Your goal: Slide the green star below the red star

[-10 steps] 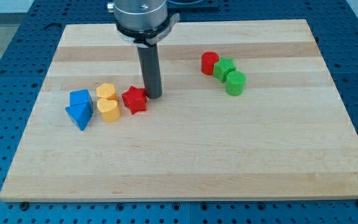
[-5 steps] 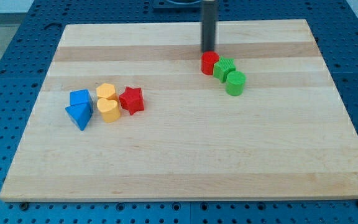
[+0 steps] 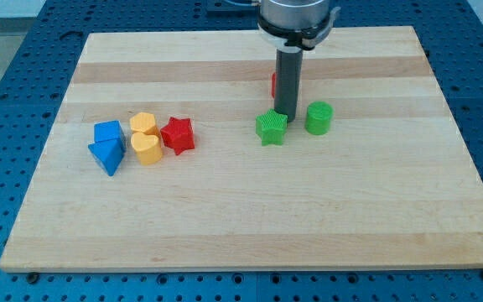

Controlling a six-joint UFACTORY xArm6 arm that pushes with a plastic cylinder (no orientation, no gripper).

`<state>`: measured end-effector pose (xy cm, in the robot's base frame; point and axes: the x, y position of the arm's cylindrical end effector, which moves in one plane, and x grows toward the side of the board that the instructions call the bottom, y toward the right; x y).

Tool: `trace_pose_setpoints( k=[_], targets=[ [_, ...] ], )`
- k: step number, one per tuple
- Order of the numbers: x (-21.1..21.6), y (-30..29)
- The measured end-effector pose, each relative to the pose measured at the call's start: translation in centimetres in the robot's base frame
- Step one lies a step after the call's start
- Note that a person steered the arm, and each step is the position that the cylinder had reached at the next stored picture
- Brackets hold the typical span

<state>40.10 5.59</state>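
The green star (image 3: pixel 271 127) lies on the wooden board (image 3: pixel 250 218), right of centre. My tip (image 3: pixel 286 116) stands right against its upper right edge. The red star (image 3: pixel 178 134) sits well to the view's left of it, at about the same height in the view. A green cylinder (image 3: pixel 318 117) stands just right of my tip. A red cylinder (image 3: pixel 273 84) is mostly hidden behind the rod.
Left of the red star sit a yellow heart (image 3: pixel 147 148), a yellow block (image 3: pixel 143 124), a blue block (image 3: pixel 107 133) and a blue triangular block (image 3: pixel 106 156), packed close together near the board's left side.
My tip moved from beside the red star to the red cylinder, then down the view. The green star has been pushed down and left, away from the two cylinders.
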Motion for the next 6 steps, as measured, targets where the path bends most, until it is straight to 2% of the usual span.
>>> trace_pose_setpoints(
  k=[1, 3, 6],
  targets=[
    [0.3, 0.9],
    [5.1, -5.2],
    [10.7, -7.4]
  ],
)
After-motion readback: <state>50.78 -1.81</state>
